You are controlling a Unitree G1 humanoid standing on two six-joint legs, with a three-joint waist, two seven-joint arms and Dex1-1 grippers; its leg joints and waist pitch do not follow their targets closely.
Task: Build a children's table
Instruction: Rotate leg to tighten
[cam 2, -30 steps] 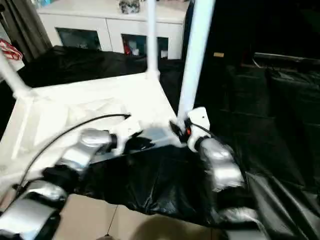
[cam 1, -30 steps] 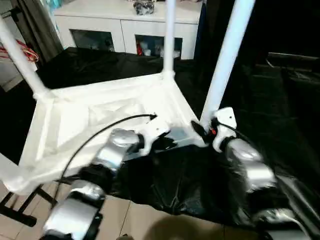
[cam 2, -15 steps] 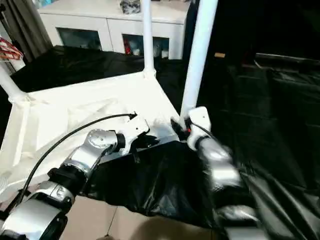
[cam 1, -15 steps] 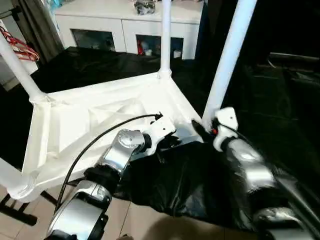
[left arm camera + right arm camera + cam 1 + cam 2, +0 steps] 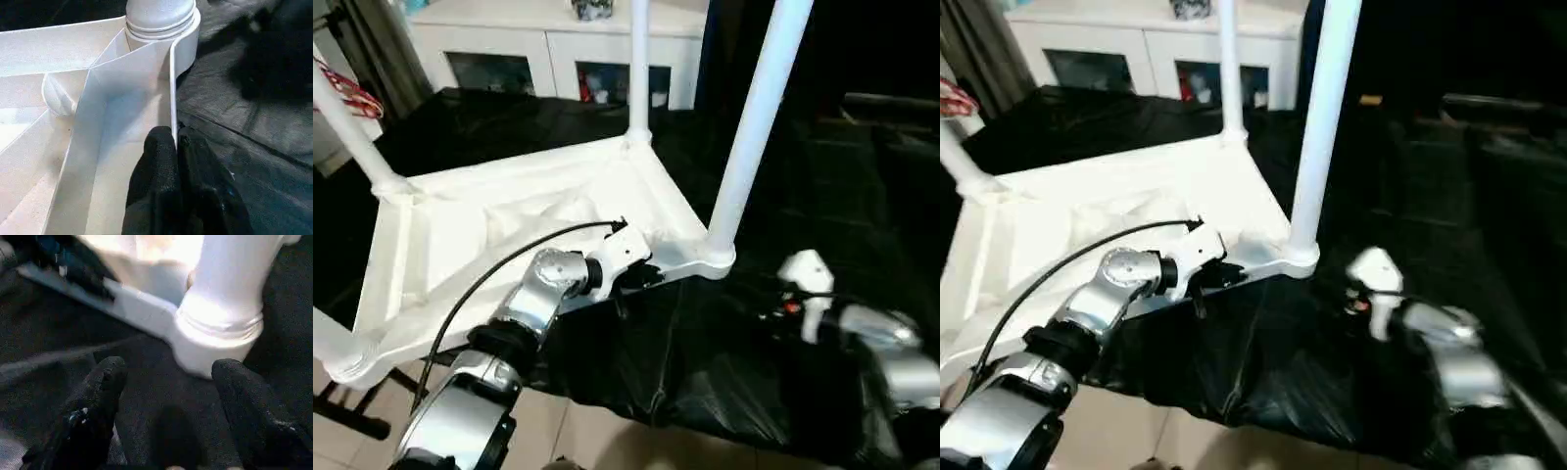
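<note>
Currently left gripper (image 5: 176,147) pinched the children's table (image 5: 509,225) rim beside its near corner leg (image 5: 754,117), apparently steadying it, while right gripper (image 5: 166,382) hung unclenched nearby.

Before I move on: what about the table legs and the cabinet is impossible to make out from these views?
- Leg tops: every leg is cut off by the head views' upper or left edge.
- Near-left leg: mostly beyond the head view's left edge.
- Cabinet contents: too small and dim behind the glass.
- Seating depth in the corner socket: hidden inside it.
</note>
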